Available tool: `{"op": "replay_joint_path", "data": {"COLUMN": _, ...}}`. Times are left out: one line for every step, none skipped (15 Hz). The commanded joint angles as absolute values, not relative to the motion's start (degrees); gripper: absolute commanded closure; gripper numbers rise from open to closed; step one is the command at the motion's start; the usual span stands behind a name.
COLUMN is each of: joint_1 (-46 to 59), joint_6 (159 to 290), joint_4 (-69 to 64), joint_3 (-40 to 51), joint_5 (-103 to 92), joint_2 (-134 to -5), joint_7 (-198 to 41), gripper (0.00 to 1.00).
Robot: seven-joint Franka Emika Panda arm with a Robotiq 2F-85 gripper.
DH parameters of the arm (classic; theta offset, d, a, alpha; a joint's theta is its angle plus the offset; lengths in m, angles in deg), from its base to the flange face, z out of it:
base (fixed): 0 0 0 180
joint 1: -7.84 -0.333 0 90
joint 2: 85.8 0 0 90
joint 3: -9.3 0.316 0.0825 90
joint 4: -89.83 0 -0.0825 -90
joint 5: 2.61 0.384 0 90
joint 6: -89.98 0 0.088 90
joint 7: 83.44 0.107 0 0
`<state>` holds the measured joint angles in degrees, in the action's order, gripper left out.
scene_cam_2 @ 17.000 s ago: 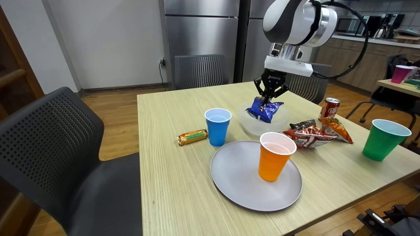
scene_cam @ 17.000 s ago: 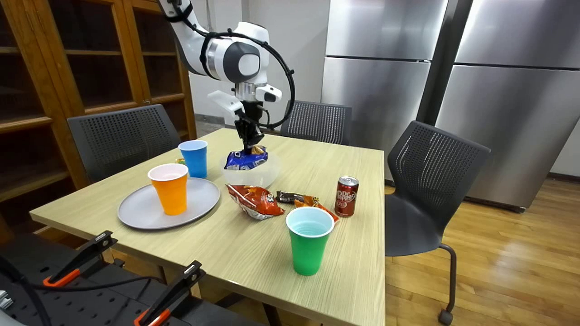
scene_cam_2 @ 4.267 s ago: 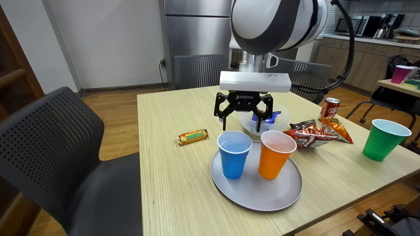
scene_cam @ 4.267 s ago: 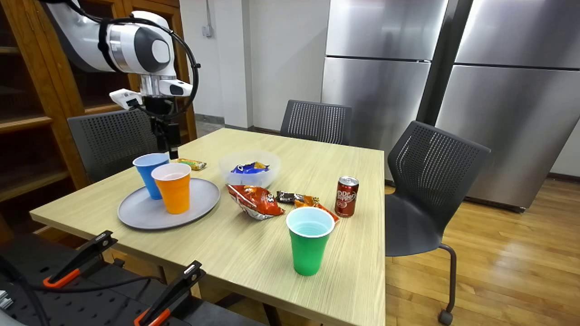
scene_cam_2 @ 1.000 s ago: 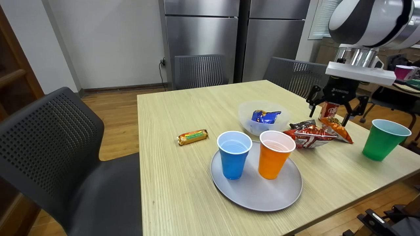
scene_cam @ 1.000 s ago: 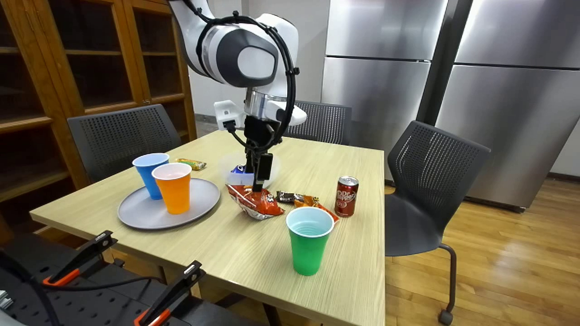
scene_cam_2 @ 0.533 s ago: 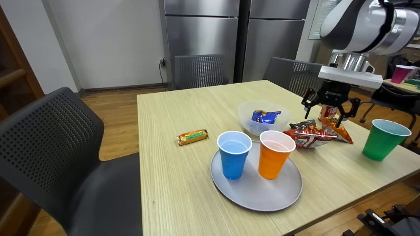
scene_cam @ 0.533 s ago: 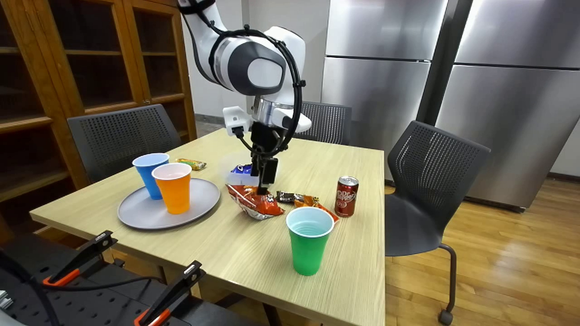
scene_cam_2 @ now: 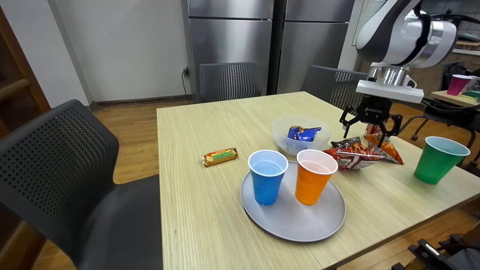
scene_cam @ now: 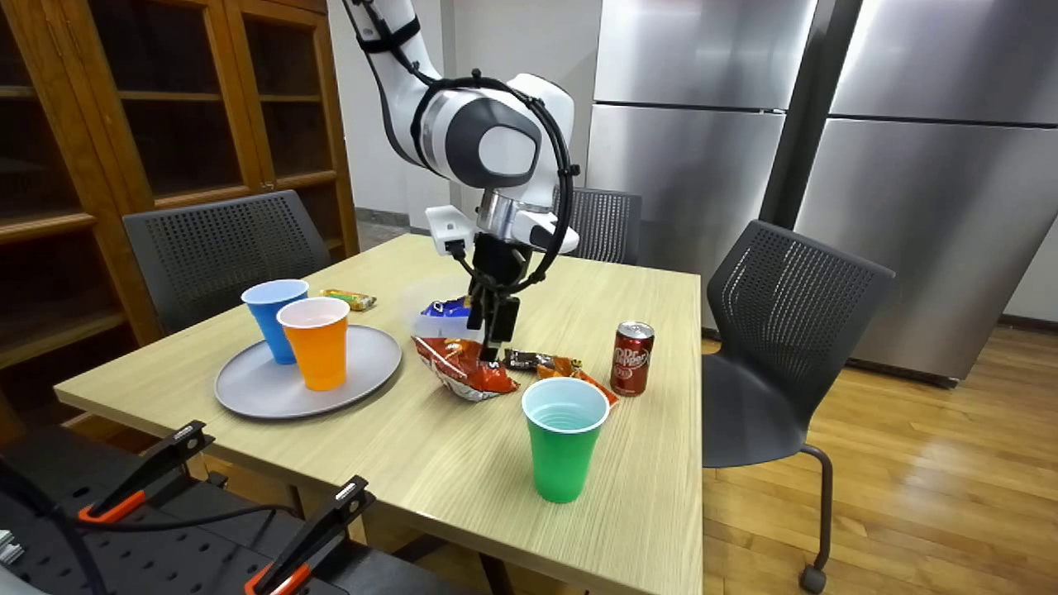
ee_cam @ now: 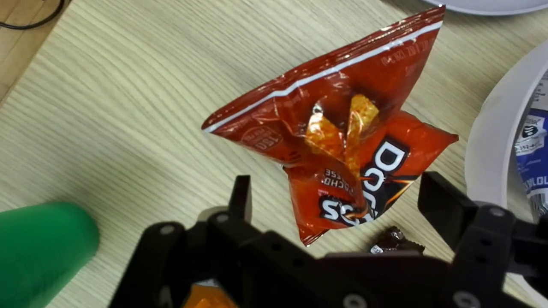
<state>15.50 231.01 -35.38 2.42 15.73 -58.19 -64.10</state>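
My gripper [ee_cam: 336, 186] is open above a red Doritos bag [ee_cam: 342, 128], with nothing held. In the wrist view the bag's lower part lies between the two fingers, apart from both. Both exterior views show the gripper [scene_cam_2: 363, 140] just over the snack pile, tilted slightly. A dark wrapper [scene_cam: 525, 360] and an orange snack bag [scene_cam_2: 392, 152] lie beside the red bag; the gripper's body hides much of both in the wrist view. Close by, a translucent bowl [ee_cam: 488, 149] holds a blue packet [scene_cam_2: 303, 133].
A green cup [scene_cam: 564, 450] and a soda can [scene_cam: 633, 359] stand near the pile. The grey plate [scene_cam_2: 262, 225] carries a blue cup [scene_cam_2: 267, 183] and an orange cup [scene_cam_2: 313, 183]. A gold-wrapped bar [scene_cam_2: 220, 156] lies on the table. Chairs surround it.
Earlier the blue packet went into the bowl and the blue cup onto the plate. Within the last second my open gripper has shifted slightly across the snack pile, away from the green cup.
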Motion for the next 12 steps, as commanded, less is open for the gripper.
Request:
{"op": "replay_joint_path", "data": {"joint_1": 16.1, "joint_6": 226.9, "joint_4": -30.99, "joint_3": 2.58, "joint_5": 16.34, "joint_2": -55.37, "joint_7": -63.78, "gripper": 0.0}}
{"op": "replay_joint_path", "data": {"joint_1": 16.06, "joint_6": 226.54, "joint_4": -30.45, "joint_3": 2.57, "joint_5": 16.31, "joint_2": -54.91, "joint_7": -63.7, "gripper": 0.0}}
{"op": "replay_joint_path", "data": {"joint_1": 16.06, "joint_6": 226.1, "joint_4": -29.89, "joint_3": 2.55, "joint_5": 16.29, "joint_2": -54.46, "joint_7": -63.65, "gripper": 0.0}}
{"op": "replay_joint_path", "data": {"joint_1": 16.11, "joint_6": 225.65, "joint_4": -29.37, "joint_3": 2.56, "joint_5": 16.33, "joint_2": -54.1, "joint_7": -63.67, "gripper": 0.0}}
{"op": "replay_joint_path", "data": {"joint_1": 16.14, "joint_6": 225.26, "joint_4": -28.92, "joint_3": 2.55, "joint_5": 16.27, "joint_2": -53.75, "joint_7": -63.77, "gripper": 0.02}}
{"op": "replay_joint_path", "data": {"joint_1": 16.05, "joint_6": 225.07, "joint_4": -28.62, "joint_3": 2.52, "joint_5": 16.13, "joint_2": -53.5, "joint_7": -63.81, "gripper": 0.27}}
{"op": "replay_joint_path", "data": {"joint_1": 16.03, "joint_6": 224.87, "joint_4": -28.31, "joint_3": 2.51, "joint_5": 16.13, "joint_2": -53.25, "joint_7": -63.79, "gripper": 0.27}}
{"op": "replay_joint_path", "data": {"joint_1": 16.03, "joint_6": 224.59, "joint_4": -28.02, "joint_3": 2.52, "joint_5": 16.14, "joint_2": -53.02, "joint_7": -63.78, "gripper": 0.29}}
{"op": "replay_joint_path", "data": {"joint_1": 16.0, "joint_6": 224.34, "joint_4": -27.77, "joint_3": 2.49, "joint_5": 16.1, "joint_2": -52.84, "joint_7": -63.74, "gripper": 0.36}}
{"op": "replay_joint_path", "data": {"joint_1": 15.93, "joint_6": 224.08, "joint_4": -27.54, "joint_3": 2.43, "joint_5": 16.03, "joint_2": -52.69, "joint_7": -63.63, "gripper": 0.44}}
{"op": "replay_joint_path", "data": {"joint_1": 16.01, "joint_6": 223.84, "joint_4": -27.33, "joint_3": 2.44, "joint_5": 16.14, "joint_2": -52.59, "joint_7": -63.66, "gripper": 0.53}}
{"op": "replay_joint_path", "data": {"joint_1": 16.06, "joint_6": 223.66, "joint_4": -27.14, "joint_3": 2.45, "joint_5": 16.22, "joint_2": -52.51, "joint_7": -63.68, "gripper": 0.6}}
